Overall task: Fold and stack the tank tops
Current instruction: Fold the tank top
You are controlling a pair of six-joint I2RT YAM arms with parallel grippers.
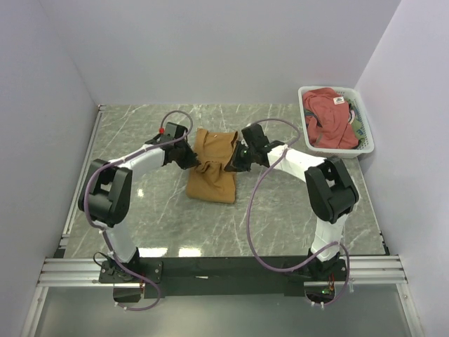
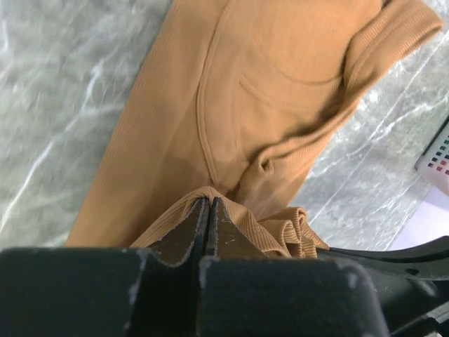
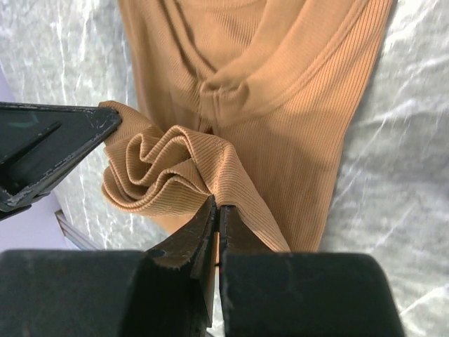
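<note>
Claws (image 2: 210, 201) (image 3: 216, 205) on rumpled, ribbed tan top (image 2: 280, 84)

High rear overview, two wrist close-ups sharing tan top (image 2: 280, 105)

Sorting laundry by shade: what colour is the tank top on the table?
The ribbed cloth tank top is plain tan-brown; left wrist view shows it best.

At my far right, a white mesh basket (image 1: 305, 112) sits on the grey marble table (image 1: 140, 133), beside the wall (image 1: 410, 98).
</note>
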